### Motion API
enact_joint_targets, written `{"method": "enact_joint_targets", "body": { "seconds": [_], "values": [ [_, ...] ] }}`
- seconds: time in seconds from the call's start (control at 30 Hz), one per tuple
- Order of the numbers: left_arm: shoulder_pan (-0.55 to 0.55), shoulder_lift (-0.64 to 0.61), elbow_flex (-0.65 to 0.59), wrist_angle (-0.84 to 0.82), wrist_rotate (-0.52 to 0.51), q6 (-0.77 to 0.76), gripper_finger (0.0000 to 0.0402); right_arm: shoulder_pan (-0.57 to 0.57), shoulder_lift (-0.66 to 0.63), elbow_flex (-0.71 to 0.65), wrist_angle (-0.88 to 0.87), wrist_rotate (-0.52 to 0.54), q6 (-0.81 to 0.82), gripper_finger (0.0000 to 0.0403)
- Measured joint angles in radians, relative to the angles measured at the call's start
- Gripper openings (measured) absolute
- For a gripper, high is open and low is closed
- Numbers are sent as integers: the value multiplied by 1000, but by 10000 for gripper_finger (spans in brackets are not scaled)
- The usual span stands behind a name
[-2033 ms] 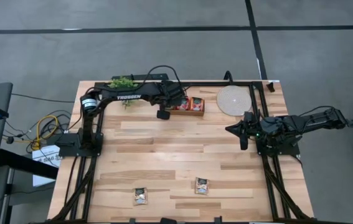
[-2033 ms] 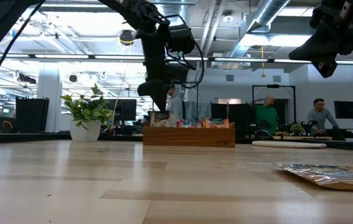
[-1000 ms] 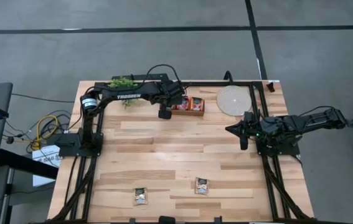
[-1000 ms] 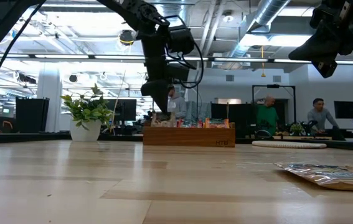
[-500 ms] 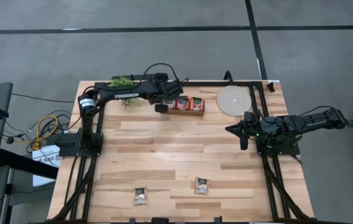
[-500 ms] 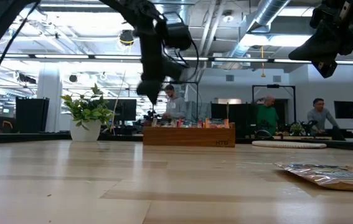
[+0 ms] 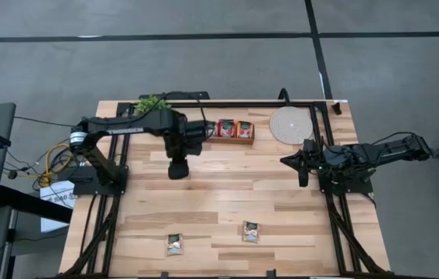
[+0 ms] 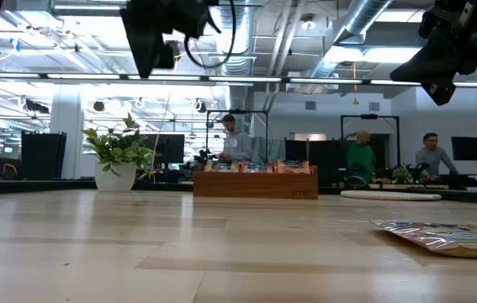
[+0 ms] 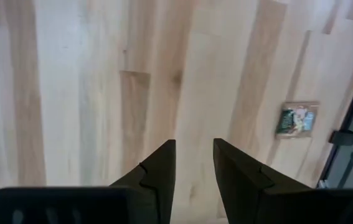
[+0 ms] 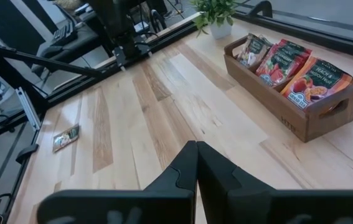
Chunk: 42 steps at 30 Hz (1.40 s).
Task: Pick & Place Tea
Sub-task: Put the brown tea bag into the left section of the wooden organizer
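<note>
- your left gripper hangs over bare wood near the middle of the table, pointing toward 6 o'clock; its jaws stand a little apart and nothing is between them.
- i judge it faces that way because two loose tea sachets lie near the 6 o'clock edge: one sachet a little left of centre, another sachet just to the right of it.
- in the left wrist view only one of these packets shows, well apart from the fingers.
- the wooden tray stands at about 12 o'clock, and red and orange sachets stand upright in its compartments, so this looks like the place where the tea belongs.
- your right gripper waits at 3 o'clock, jaws pressed together, holding nothing.
- a round pale disc lies at about 1 o'clock and a small plant at 11 o'clock; both are far from the way to the packets.
- nothing stands between the left gripper and the loose sachets, as far as i can see.
- people show in the room behind the table, not near the arms.
</note>
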Motion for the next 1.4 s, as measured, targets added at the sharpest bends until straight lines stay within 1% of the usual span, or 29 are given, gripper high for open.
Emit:
{"method": "enact_joint_targets", "body": {
  "seconds": [0.23,0.3,0.47,0.67,0.83,0.93,1.13,1.3,1.4],
  "values": [
    [-177,-15,-1,2,1,-84,101,0,0,0,0,0,0,0],
    [-225,-16,-17,28,1,-109,101,0,0,0,0,0,0,0],
    [-327,-16,-93,57,-6,-215,101,0,0,0,0,0,0,0],
    [-445,-15,-231,116,-43,-321,101,0,0,0,-1,0,0,0],
    [-529,-15,-335,230,-79,-406,101,0,0,0,-1,0,0,0],
    [-574,-15,-380,302,-80,-454,101,0,0,0,0,0,0,0],
    [-668,-15,-428,411,-92,-542,101,0,0,0,0,-1,13,0],
    [-728,-15,-462,562,-137,-659,101,0,0,0,0,-1,17,0],
    [-749,-15,-488,639,-158,-704,101,0,0,0,-1,-1,17,0]
  ]
}}
